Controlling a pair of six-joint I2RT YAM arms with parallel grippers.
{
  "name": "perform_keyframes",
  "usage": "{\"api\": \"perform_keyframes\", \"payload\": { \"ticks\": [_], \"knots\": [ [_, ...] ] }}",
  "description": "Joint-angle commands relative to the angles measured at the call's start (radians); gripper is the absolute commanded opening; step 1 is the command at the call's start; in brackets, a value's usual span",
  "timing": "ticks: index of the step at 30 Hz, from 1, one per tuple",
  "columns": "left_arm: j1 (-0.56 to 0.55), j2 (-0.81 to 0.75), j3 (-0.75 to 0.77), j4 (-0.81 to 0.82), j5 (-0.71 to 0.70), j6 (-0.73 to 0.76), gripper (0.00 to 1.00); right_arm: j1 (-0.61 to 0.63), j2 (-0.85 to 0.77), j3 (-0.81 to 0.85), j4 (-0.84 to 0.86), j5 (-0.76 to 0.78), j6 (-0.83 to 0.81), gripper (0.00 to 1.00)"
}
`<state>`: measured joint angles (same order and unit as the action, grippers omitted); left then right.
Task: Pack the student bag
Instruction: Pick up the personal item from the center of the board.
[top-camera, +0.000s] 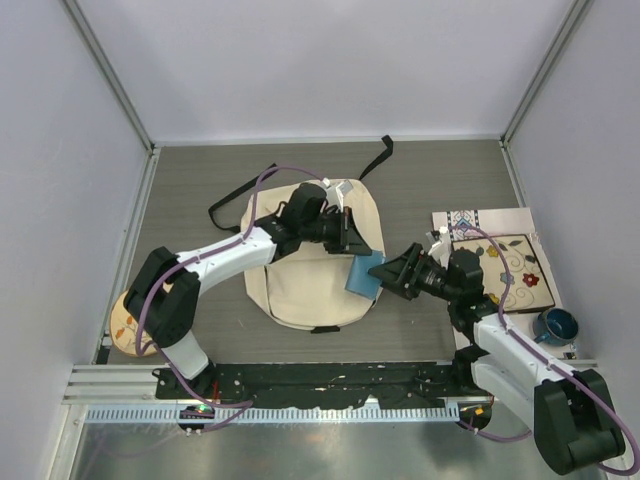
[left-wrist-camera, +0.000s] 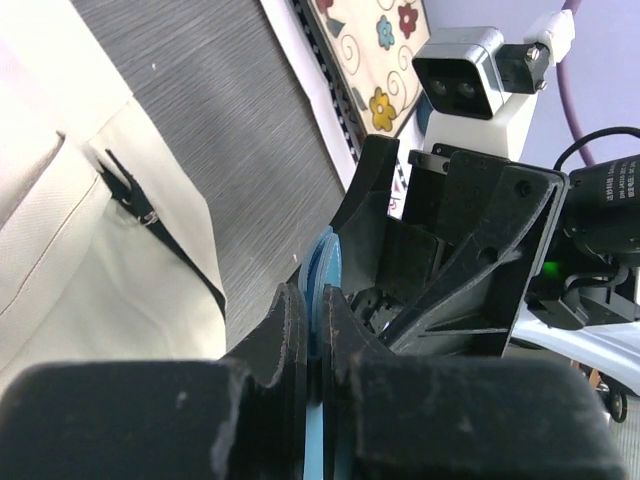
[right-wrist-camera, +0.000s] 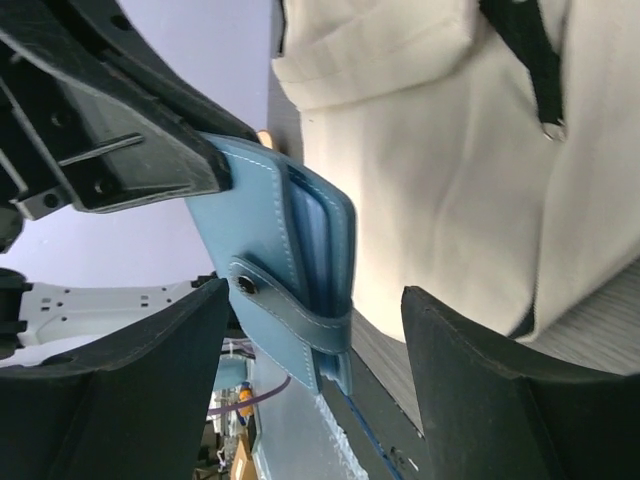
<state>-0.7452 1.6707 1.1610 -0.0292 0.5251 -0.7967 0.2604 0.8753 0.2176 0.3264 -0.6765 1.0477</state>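
From my station, nearest on the right, a blue mug (top-camera: 555, 325) sits by the counter's (top-camera: 200, 180) edge. I cannot tell what is in it. At the near left corner lies a round wooden piece (top-camera: 128, 325).

Just past the mug is a board patterned with flowers (top-camera: 515, 270), lying on a white sheet (top-camera: 458, 220).

In the middle, the right jaws stand wide apart on either side of a blue wallet (top-camera: 360, 273), and I see gaps on both sides. The left jaws are clamped on the wallet's opposite edge and hold it up on edge over the right rim of the student bag (top-camera: 300, 285).

The bag lies flat at the centre of the grey wood-grain counter, with the left arm reaching over it and black straps (top-camera: 375, 160) trailing off its far end. I cannot see inside it.

Pale wall panels (top-camera: 300, 60) close off the far side.
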Motion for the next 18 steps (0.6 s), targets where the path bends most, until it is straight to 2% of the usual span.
{"api": "perform_keyframes", "payload": {
  "ticks": [1,2,3,5,6,8,11,12,13,14,15,16,18],
  "knots": [
    [0.007,-0.005,0.000,0.112,0.049,-0.041,0.03,0.007,0.011,0.032,0.194,-0.055,0.054,0.72],
    [0.007,-0.003,-0.001,0.118,0.052,-0.050,0.03,0.005,0.017,0.032,0.224,-0.060,0.066,0.69],
    [0.007,0.004,-0.004,0.124,0.053,-0.055,0.04,0.005,0.017,0.032,0.232,-0.061,0.072,0.59],
    [0.010,0.007,-0.007,0.129,0.049,-0.058,0.06,0.007,0.019,0.031,0.249,-0.060,0.080,0.47],
    [0.010,0.008,-0.011,0.127,0.044,-0.059,0.11,0.007,0.016,0.025,0.258,-0.063,0.083,0.39],
    [0.012,0.012,-0.011,0.124,0.038,-0.059,0.14,0.007,0.019,0.023,0.284,-0.069,0.098,0.30],
    [0.012,0.015,-0.009,0.103,0.024,-0.050,0.28,0.007,0.016,0.014,0.316,-0.067,0.113,0.15],
    [0.012,0.017,-0.009,0.097,0.018,-0.041,0.39,0.007,0.014,0.016,0.315,-0.066,0.114,0.10],
    [0.013,0.015,-0.011,0.078,0.010,-0.036,0.44,0.007,0.010,0.016,0.315,-0.064,0.112,0.09],
    [0.014,0.008,-0.011,0.068,-0.002,-0.027,0.53,0.007,0.008,0.016,0.313,-0.060,0.112,0.06],
    [0.014,0.004,-0.011,0.057,-0.008,-0.013,0.58,0.007,0.005,0.012,0.313,-0.057,0.109,0.01],
    [0.014,0.000,-0.011,0.032,-0.017,-0.004,0.63,0.007,0.002,0.016,0.297,-0.052,0.106,0.01],
    [0.021,-0.023,-0.006,-0.009,-0.069,0.020,0.87,0.008,-0.004,0.026,0.243,-0.017,0.083,0.01]
  ]
}}
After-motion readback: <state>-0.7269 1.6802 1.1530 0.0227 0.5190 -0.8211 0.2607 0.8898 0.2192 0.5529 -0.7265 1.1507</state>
